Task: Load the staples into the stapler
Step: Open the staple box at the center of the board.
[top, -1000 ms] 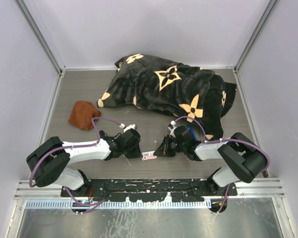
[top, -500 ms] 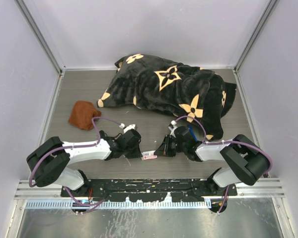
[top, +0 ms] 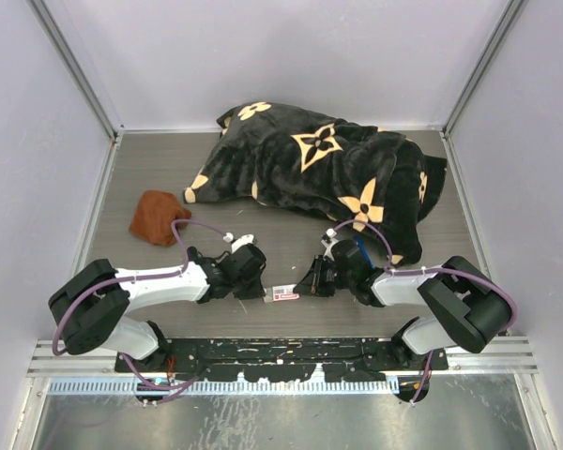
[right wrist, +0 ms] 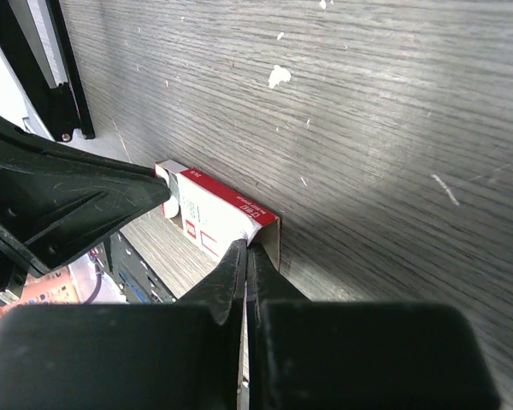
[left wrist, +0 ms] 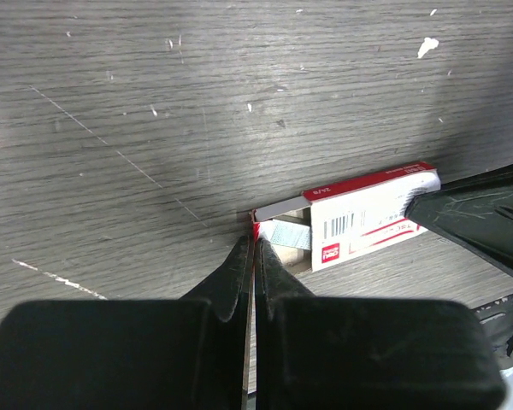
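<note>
Bench [top: 150, 169] holds a black flowered blanket [top: 319, 169] at upper centre and the staples [top: 284, 294] at lower centre, barely shifted since a second ago. Fully closed, the left fingers [left wrist: 231, 278] and right fingers [right wrist: 227, 273] touch the box's opposite ends, any hold unclear; opposed tugging could tear a flap or spill the grey strip [left wrist: 289, 232].

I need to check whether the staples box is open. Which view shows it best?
Left wrist: the staples sit large in the frame, one end open with the greyish inner piece showing. Right wrist shows mostly the box's red-and-white outside, from the other end. Top external gives just a tiny pale sliver.
</note>
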